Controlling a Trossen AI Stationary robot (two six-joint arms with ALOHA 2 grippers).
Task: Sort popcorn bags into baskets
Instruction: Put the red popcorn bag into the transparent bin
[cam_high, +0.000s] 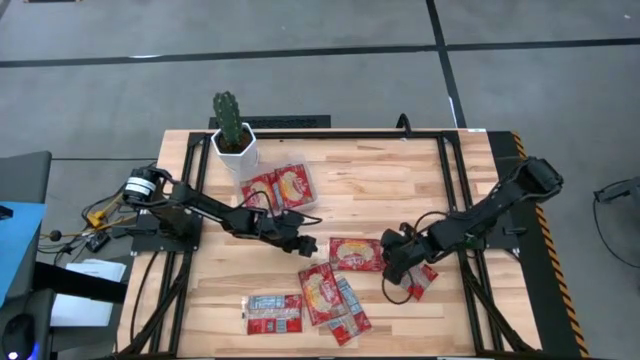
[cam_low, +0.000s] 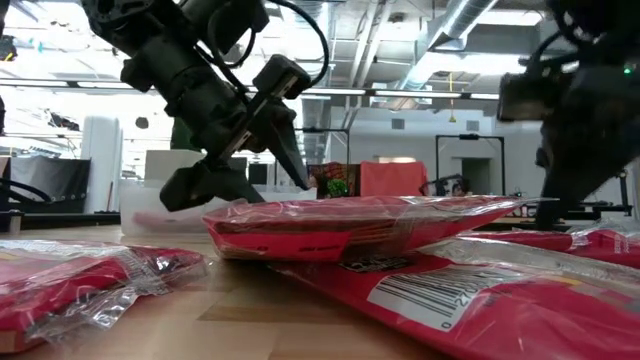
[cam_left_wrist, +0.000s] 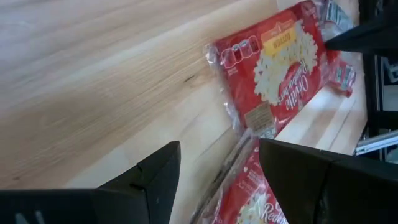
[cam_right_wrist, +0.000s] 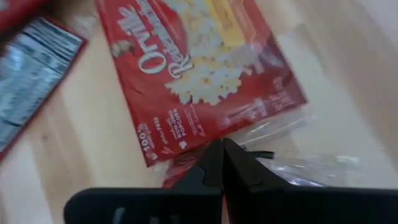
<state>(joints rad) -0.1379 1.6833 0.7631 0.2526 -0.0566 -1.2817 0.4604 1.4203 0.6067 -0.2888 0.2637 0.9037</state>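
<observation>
Glossy plastic popcorn bags (cam_high: 356, 253), wood table (cam_high: 400, 190)

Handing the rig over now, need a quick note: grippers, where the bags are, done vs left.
Left gripper: open, empty, hovering above bare wood mid-table, near the centre popcorn bag.
Right gripper: shut, low over the table beside the bag at the right; a grip on it cannot be confirmed.
Done: two bags lie in the clear tray by the cactus pot.
Left: the loose pile at the front, plus the centre and right bags, all on the table.
</observation>
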